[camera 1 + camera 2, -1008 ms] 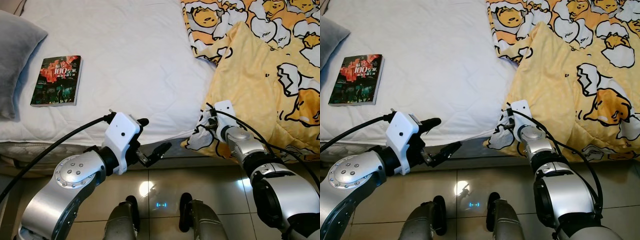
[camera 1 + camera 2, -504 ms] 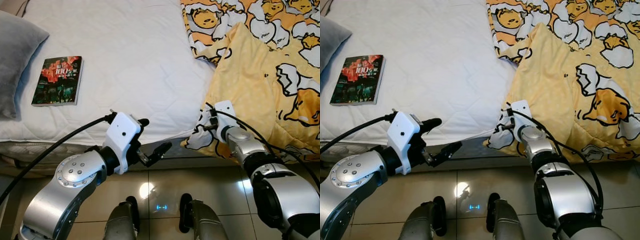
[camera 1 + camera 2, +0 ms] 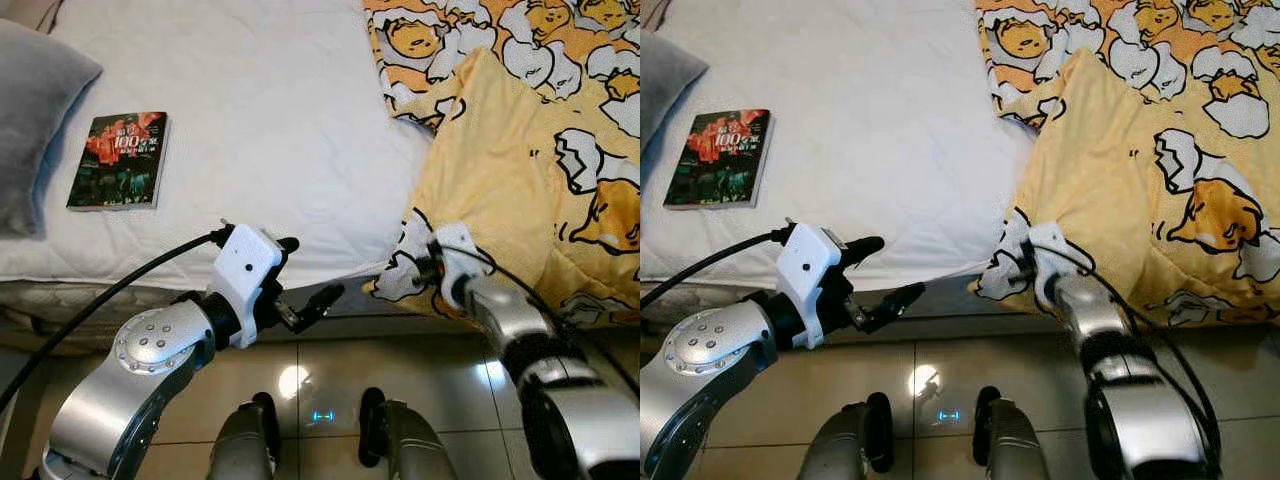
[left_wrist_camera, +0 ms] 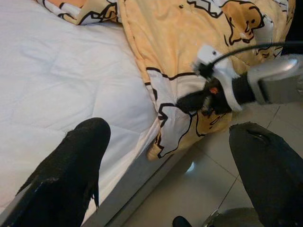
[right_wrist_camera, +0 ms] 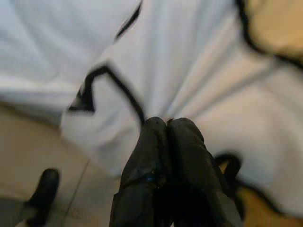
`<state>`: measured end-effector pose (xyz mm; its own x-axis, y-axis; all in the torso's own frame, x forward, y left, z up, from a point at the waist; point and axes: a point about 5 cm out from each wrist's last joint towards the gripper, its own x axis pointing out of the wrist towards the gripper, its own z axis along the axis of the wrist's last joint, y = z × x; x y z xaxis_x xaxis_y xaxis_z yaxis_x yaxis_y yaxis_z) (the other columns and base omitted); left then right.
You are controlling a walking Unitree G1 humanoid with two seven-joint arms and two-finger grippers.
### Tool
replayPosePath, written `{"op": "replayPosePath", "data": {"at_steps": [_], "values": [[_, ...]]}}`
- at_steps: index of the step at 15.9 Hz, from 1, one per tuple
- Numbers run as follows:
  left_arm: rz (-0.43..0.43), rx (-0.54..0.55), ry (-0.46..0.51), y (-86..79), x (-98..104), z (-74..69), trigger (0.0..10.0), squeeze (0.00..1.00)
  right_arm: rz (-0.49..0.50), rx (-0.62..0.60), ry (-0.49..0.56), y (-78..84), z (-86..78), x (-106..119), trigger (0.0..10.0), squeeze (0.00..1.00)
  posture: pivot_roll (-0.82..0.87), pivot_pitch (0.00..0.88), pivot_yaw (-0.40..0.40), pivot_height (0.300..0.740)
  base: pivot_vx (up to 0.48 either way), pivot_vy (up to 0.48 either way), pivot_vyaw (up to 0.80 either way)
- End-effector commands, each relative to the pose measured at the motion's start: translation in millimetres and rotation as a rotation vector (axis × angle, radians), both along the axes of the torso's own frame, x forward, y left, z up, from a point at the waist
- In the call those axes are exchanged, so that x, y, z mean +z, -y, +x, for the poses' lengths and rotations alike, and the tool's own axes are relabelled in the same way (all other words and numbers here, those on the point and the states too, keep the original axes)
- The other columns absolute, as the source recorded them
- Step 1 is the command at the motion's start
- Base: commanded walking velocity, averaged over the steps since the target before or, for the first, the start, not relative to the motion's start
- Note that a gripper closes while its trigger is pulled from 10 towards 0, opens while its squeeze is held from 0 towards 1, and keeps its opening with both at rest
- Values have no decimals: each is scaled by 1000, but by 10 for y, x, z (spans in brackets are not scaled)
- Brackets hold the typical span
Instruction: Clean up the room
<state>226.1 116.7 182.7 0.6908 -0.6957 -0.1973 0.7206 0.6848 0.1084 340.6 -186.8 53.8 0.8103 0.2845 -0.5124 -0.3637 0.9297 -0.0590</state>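
White bed [image 3: 280, 120] above tiled floor [image 3: 330, 370]; right gripper [image 5: 163, 130] pinches blanket [image 3: 520, 180] lower right, left gripper [image 3: 305, 275] spread

Both eye views look steeply down from the head at the bed [image 3: 260, 120] edge. The left wrist view faces across at the quilt [image 4: 189, 42]; the right wrist view sits close against it.

One book [image 3: 119, 161] — one blanket [image 3: 530, 150] — one pillow [image 3: 30, 130]

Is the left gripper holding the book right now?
No: the left gripper hangs open at the bed's edge, while the book lies apart on the white mattress.
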Motion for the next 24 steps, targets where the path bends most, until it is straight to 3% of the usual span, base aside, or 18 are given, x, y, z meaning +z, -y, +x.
{"op": "replayPosePath", "data": {"at_steps": [1,3,6,7,10,15,21,24], "values": [[-8,-20,-8,33,-13,-27,10000,1000,1,53,-46,33,-98,-82,0,0,88,289,11,740,0,0,0],[-14,-25,-13,55,-27,-36,10000,1000,-42,149,-96,117,-294,-210,0,0,83,287,15,740,0,0,0],[-18,-34,-11,77,-24,-15,10000,1000,28,56,66,166,-231,-27,0,0,79,291,21,740,0,0,0],[-17,-37,-8,81,-19,-10,10000,1000,111,49,85,121,-189,60,10000,1000,82,293,23,740,0,0,0],[-14,-34,-10,63,-18,-24,10000,1000,89,-12,189,-40,43,328,10000,1000,91,295,22,740,0,0,0],[-4,-28,-14,44,-22,-39,10000,1000,-70,-130,158,-303,298,415,10000,1000,105,305,18,740,0,0,0],[1,-25,-15,26,-8,-69,10000,1000,-88,-213,153,-501,405,489,10000,1000,119,319,13,740,0,0,0],[6,-28,-22,28,-16,-89,10000,1000,-158,-210,151,-580,408,473,10000,1000,127,328,18,740,0,0,0]]}}
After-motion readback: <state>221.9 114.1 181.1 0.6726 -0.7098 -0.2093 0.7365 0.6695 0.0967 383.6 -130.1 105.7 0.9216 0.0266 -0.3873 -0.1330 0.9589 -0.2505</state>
